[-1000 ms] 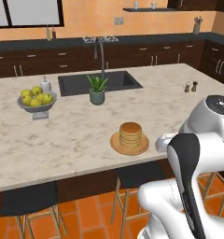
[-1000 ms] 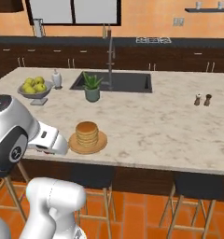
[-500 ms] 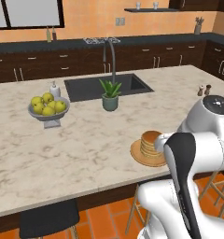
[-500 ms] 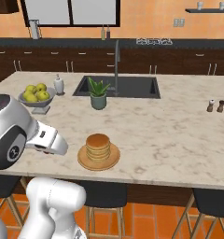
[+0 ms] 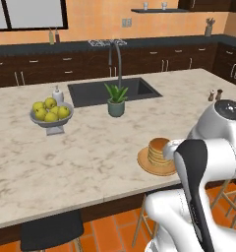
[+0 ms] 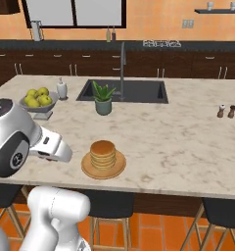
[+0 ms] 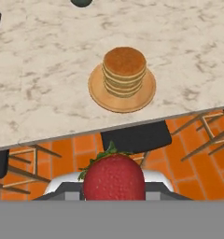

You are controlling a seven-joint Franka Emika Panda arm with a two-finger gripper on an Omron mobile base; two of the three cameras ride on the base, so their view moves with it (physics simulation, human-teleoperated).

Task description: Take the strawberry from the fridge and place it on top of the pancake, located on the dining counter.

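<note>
Two fingers (image 7: pixel 69 189) of your gripper (image 7: pixel 113 189) clamp the strawberry (image 7: pixel 114 177), hovering off the surface (image 7: pixel 44 93) edge, short of the pancake (image 7: pixel 124 69).

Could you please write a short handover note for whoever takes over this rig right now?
Gripper: shut on the strawberry, held out in front of the counter edge, above the orange floor and a black stool.
Pancake: stacked on its brown-orange plate near the front edge of the dining counter; nothing lies on top.
Done: the strawberry is picked up and brought over to the counter.
Left: carry it forward over the stack, lower it, release it on the top pancake.
</note>
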